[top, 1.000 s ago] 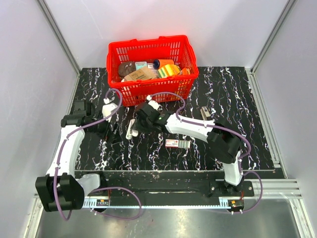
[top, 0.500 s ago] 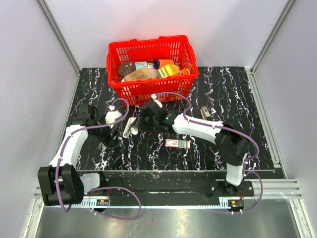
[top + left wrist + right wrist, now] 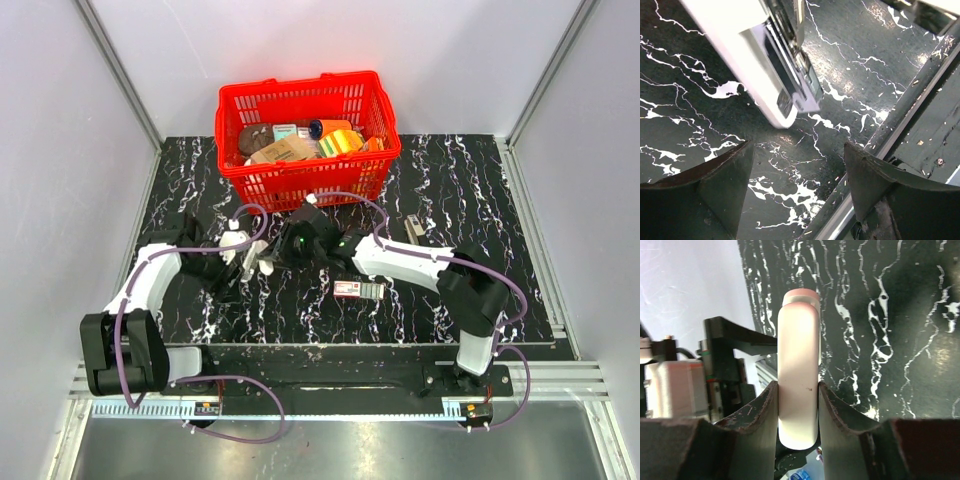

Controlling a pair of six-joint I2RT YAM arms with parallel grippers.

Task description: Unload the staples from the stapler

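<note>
The slim cream-white stapler (image 3: 262, 256) is held just above the black marbled table, left of centre. My right gripper (image 3: 287, 248) is shut on it, and in the right wrist view both fingers press the sides of the stapler (image 3: 799, 365). My left gripper (image 3: 240, 262) is just left of the stapler's free end. In the left wrist view the stapler (image 3: 752, 65) fills the top, its metal staple channel showing. The left gripper (image 3: 797, 150) is open below that end, with only table between its fingers. I cannot see any loose staples.
A red basket (image 3: 300, 182) full of items stands at the back, right behind both grippers. A flat red-and-white box (image 3: 358, 290) lies near the table's middle. A small dark object (image 3: 413, 228) lies to the right. The table's metal edge rail (image 3: 910, 115) runs close to the left gripper.
My left arm has come down beside the stapler's free end, and its jaws have narrowed somewhat. The right gripper has kept its hold and moved the stapler slightly.
</note>
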